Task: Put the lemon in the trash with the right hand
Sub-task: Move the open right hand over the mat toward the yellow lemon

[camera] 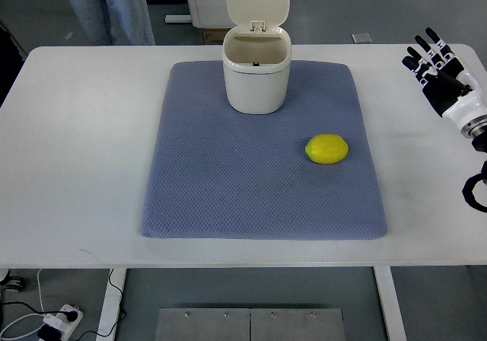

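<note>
The lemon (327, 148) lies on its side right of the frame's centre, resting on a blue-grey textured mat (228, 196) and touching nothing else. Up and to the left of it, well apart, stands the trash bin (256, 78), a small cream tub near the mat's top edge, its hinged lid (259, 3) flipped upright behind the open mouth (the inside looks bare from here, though the bottom is in shadow).

The mat covers the middle of a white counter (84, 143), lying nearly square to it, its corners rounded and its lower edge close to the counter's near side. The counter's surface around the mat is plain and matte.

At the right edge of the frame, in the upper part, the right robot hand (437, 63) hovers over the counter's far right corner, off the mat and well away from the lemon. Its black fingers (423, 46) are stretched out and spread, pointing toward the upper left, holding nothing; a white wrist and a loop of dark cable trail off beneath it.

Beyond the counter the floor (335, 10) is grey. A person's legs (106, 6) in jeans stand at the upper left, and a white cabinet sits behind the bin. Below the counter, at the lower left, a power strip (57, 322) with white cords lies on the floor.
</note>
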### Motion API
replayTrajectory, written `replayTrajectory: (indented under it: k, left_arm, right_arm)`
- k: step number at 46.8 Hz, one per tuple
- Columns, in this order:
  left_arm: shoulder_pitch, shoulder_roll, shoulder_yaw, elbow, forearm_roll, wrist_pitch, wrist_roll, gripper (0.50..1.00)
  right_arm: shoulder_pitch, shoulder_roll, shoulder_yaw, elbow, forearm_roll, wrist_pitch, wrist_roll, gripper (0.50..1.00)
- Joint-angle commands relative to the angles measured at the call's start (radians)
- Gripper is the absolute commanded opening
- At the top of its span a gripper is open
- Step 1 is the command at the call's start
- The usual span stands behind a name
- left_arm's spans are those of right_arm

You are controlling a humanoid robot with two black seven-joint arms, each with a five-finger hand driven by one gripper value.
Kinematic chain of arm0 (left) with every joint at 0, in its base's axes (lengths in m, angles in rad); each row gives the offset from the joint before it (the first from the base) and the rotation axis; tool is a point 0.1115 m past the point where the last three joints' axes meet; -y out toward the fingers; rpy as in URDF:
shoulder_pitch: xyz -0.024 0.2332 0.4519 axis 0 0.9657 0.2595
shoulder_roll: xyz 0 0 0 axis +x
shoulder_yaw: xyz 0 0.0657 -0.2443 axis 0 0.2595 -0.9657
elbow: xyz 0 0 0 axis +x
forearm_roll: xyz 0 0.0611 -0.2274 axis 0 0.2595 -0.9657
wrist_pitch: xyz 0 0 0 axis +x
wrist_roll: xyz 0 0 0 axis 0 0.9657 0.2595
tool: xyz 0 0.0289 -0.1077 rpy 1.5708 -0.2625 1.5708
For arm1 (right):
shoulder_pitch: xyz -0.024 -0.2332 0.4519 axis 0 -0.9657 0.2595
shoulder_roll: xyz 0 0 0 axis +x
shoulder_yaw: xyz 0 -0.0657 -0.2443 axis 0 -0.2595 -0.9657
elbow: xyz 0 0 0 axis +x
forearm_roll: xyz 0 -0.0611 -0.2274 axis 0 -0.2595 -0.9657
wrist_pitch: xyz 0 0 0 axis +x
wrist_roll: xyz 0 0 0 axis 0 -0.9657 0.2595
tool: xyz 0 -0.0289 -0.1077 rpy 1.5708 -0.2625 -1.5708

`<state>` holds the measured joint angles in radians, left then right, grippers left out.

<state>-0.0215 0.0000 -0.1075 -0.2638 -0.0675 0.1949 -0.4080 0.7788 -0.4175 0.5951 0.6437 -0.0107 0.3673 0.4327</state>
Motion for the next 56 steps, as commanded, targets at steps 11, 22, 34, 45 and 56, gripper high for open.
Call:
replayTrajectory:
  k: [11,22,34,45,56]
  left_arm:
    - [0.0,0.0,0.0,0.0,0.0,0.0,0.0,1.0]
    - [0.0,0.0,0.0,0.0,0.0,0.0,0.0,1.0]
    - [0.0,0.0,0.0,0.0,0.0,0.0,0.0,1.0]
    - [0.0,0.0,0.0,0.0,0.0,0.0,0.0,1.0]
    - [0.0,0.0,0.0,0.0,0.0,0.0,0.0,1.0]
  right_arm:
    - [0.004,-0.007,-0.014,0.008,-0.026,0.045,0.005,1.0]
    - [0.0,-0.001,-0.064,0.008,-0.255,0.05,0.101,1.0]
    - [0.005,-0.006,-0.146,0.019,-0.294,0.042,0.178,1.0]
    - [0.034,-0.014,-0.288,0.019,-0.373,0.039,0.178,1.0]
    - [0.059,-0.012,-0.365,0.019,-0.403,-0.016,0.178,0.995]
